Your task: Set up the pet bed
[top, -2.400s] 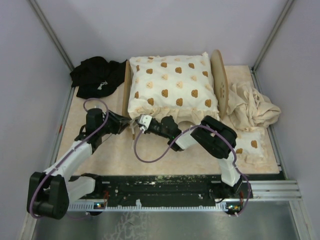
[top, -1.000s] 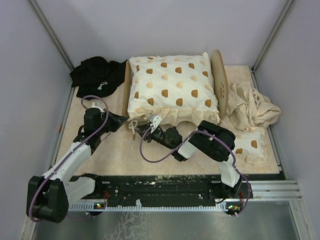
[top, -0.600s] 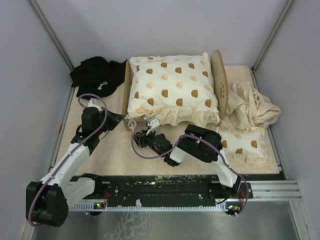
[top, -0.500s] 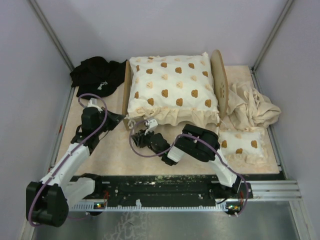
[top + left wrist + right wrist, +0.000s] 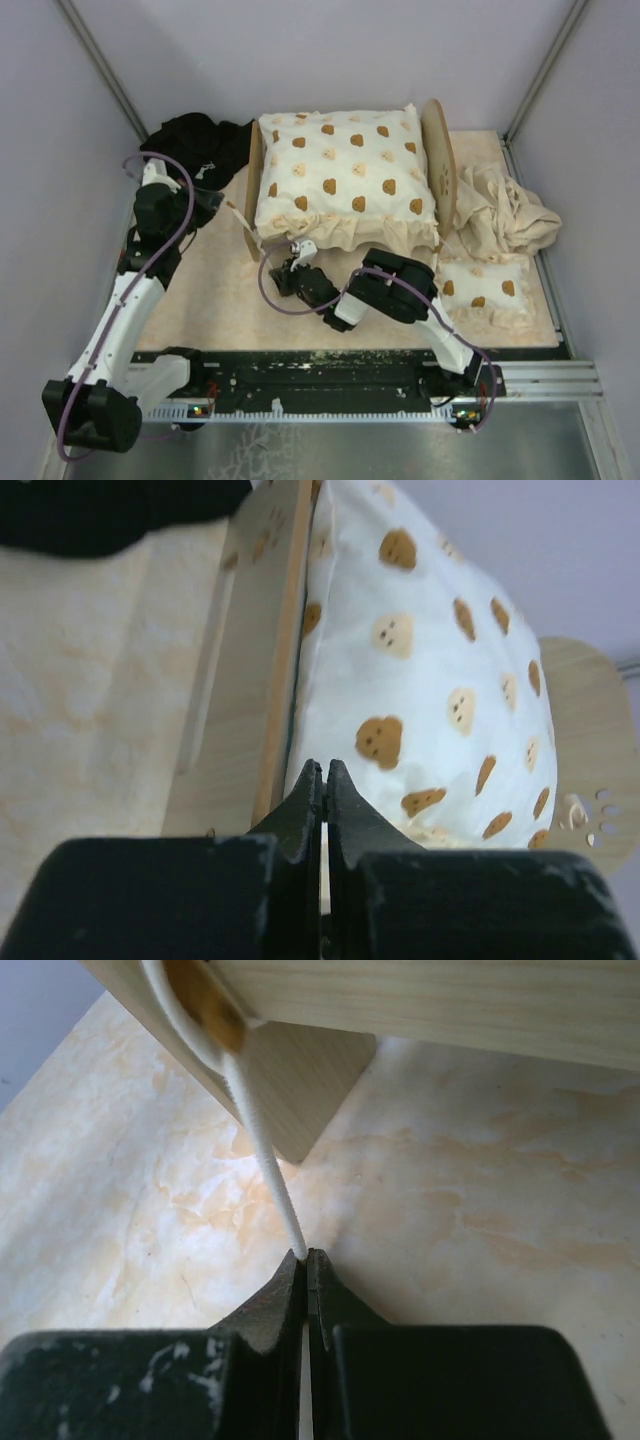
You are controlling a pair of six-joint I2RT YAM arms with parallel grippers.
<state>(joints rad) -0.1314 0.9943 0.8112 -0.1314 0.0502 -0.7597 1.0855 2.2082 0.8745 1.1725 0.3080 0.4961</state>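
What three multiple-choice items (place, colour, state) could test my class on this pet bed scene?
1. Where is the black cloth relative to the pet bed? A left of it; B right of it; C on top of it.
2. What colour are the darker prints on the large cushion? A blue; B brown; C green.
3. The right gripper is: A wide open; B shut on the white cord; C out of view.
Answers: 1 A: it lies beyond the frame's left end. 2 B: brown prints dot the cream cover. 3 B: the right wrist view shows the cord pinched.
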